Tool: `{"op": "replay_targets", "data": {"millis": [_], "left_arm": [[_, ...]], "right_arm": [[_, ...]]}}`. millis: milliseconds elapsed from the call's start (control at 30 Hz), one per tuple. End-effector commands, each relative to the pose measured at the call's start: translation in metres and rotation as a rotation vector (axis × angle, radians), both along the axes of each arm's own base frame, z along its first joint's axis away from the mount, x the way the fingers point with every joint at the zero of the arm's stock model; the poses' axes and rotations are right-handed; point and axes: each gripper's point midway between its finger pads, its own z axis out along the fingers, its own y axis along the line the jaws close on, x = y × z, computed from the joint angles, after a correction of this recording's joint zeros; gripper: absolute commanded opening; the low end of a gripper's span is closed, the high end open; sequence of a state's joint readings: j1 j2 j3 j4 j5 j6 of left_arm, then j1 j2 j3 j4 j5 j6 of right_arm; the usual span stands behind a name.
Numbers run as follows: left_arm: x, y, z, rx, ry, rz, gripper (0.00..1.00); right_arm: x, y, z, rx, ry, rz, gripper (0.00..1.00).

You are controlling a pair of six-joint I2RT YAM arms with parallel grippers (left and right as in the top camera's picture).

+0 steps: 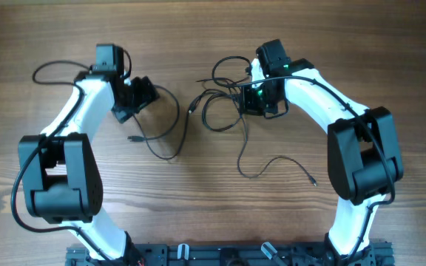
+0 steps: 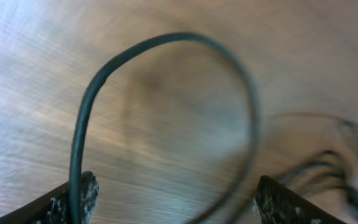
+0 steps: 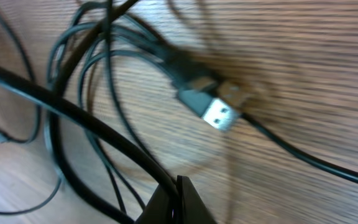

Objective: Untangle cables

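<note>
The cables are thin black cords on the wooden table. One cable (image 1: 174,125) loops out from my left gripper (image 1: 135,100) and ends in a small plug (image 1: 132,138). In the left wrist view the gripper (image 2: 176,199) stands wide open; the cable's loop (image 2: 166,38) arcs above it and one strand runs past the left finger (image 2: 82,196). A tangle of cables (image 1: 220,96) lies beside my right gripper (image 1: 254,100). In the right wrist view that gripper (image 3: 179,199) is shut on a black cable (image 3: 92,124). A USB plug (image 3: 219,113) lies just beyond the bundle (image 3: 79,56).
Another cable strand (image 1: 272,164) trails from the tangle toward the front right and ends in a small plug (image 1: 313,181). A thicker arm wire (image 1: 50,70) curves at the far left. The arm bases stand along the front edge (image 1: 213,255).
</note>
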State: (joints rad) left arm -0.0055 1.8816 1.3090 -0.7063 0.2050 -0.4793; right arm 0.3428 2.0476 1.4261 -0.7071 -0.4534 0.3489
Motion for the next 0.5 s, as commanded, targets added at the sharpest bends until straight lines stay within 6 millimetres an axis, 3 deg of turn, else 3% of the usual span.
{"op": "replay_targets", "data": {"millis": [0,67,133,233,300,333,467], "left_arm": [[0.024,-0.037,0.048,-0.090,-0.129,-0.110,0.84],[0.022,-0.058,0.052,-0.127,-0.140,-0.156,0.84],[0.018,-0.072,0.051,-0.115,-0.133,-0.189,0.86],[0.016,-0.080,0.049,-0.072,-0.135,-0.210,0.88],[0.015,-0.068,0.043,0.044,-0.129,-0.189,1.00],[0.014,-0.055,0.039,0.131,-0.117,-0.166,1.00],[0.009,-0.026,0.036,0.297,-0.084,-0.119,1.00]], "right_arm": [[-0.013,0.041,0.038,0.269,-0.048,0.177,0.04],[-0.011,0.046,0.043,0.307,-0.062,0.186,0.06],[-0.004,0.042,0.039,0.263,-0.079,0.158,0.33],[0.006,0.028,0.027,0.156,-0.082,0.075,0.55],[0.014,0.016,0.019,0.074,-0.104,0.037,0.67],[0.015,0.012,0.017,0.051,-0.105,0.018,0.72],[0.016,0.013,0.016,0.051,-0.106,0.018,0.76]]}}
